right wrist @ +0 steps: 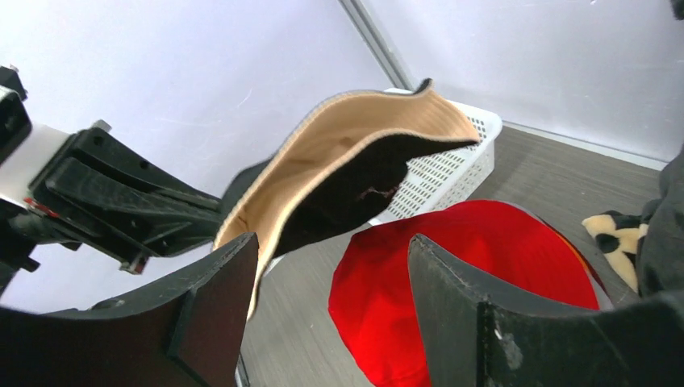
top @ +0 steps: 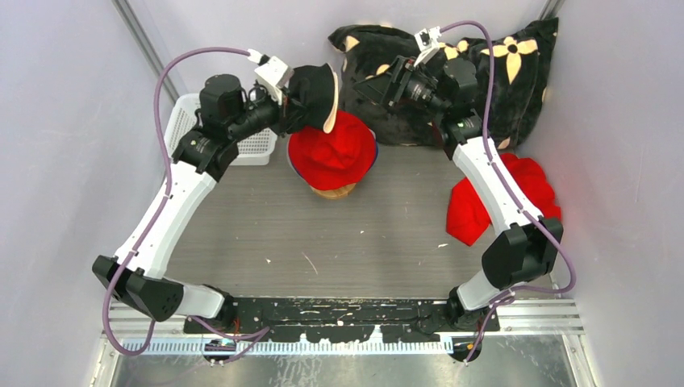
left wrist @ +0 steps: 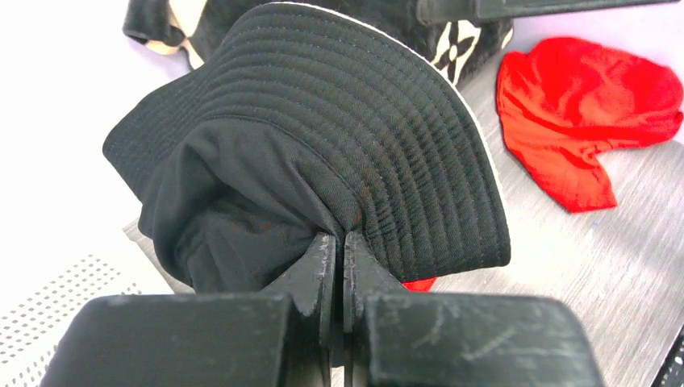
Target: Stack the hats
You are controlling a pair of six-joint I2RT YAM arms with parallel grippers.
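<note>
The black hat [top: 316, 95] hangs in the air just over the far-left edge of the red hat [top: 332, 151], which tops the pile on the desk [top: 363, 242]. It looks light and limp, bunching wherever it is pinched. The stitched brim seems firmer and is probably the better hold. The left claw [left wrist: 337, 256] is clamped on the fabric where crown meets brim. The right claw [right wrist: 331, 258] stands open near the tan-lined brim, holding nothing.
</note>
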